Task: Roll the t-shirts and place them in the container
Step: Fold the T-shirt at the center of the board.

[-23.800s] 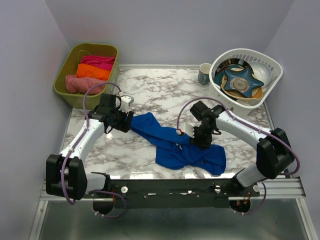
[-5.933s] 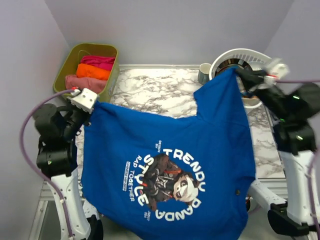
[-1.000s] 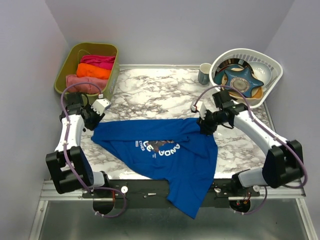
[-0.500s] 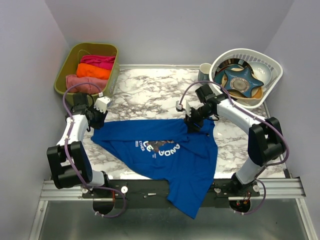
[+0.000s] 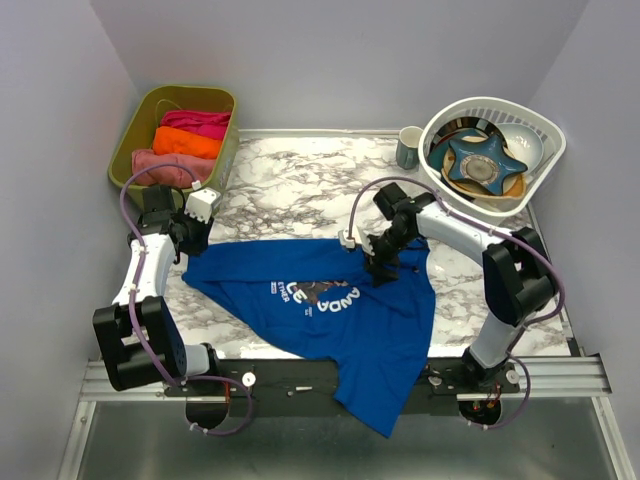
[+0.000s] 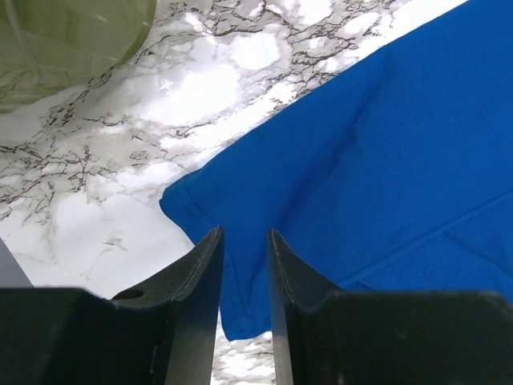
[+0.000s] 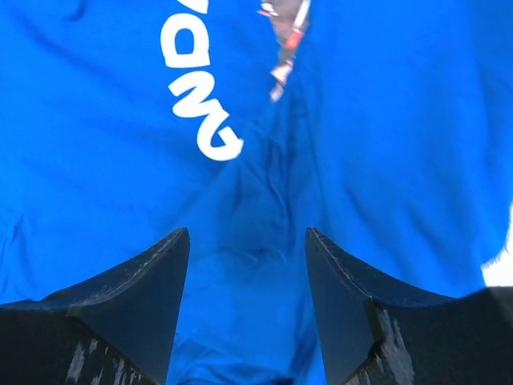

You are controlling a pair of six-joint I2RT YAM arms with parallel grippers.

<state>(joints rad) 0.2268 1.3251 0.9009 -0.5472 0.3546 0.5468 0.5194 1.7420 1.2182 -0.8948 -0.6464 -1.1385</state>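
Observation:
The royal-blue t-shirt (image 5: 340, 315) lies on the marble table with its top part folded over, white lettering showing at the fold. Its lower end hangs over the near edge. My left gripper (image 5: 188, 240) hovers at the shirt's left sleeve. In the left wrist view the left gripper (image 6: 244, 233) is open by a narrow gap, with the sleeve (image 6: 385, 144) flat on the marble beneath it. My right gripper (image 5: 380, 268) is over the shirt's upper middle. The right wrist view shows the right gripper (image 7: 247, 233) open wide just above wrinkled blue cloth (image 7: 385, 120), holding nothing.
A green bin (image 5: 222, 140) with rolled pink and orange cloths stands at the back left. At the back right are a white basket (image 5: 545, 130) of dishes and a mug (image 5: 409, 147). Bare marble (image 5: 300, 185) lies behind the shirt.
My right gripper has moved left from the shirt's right shoulder toward its middle and opened wider. The left gripper has shifted only slightly. The shirt lies as before.

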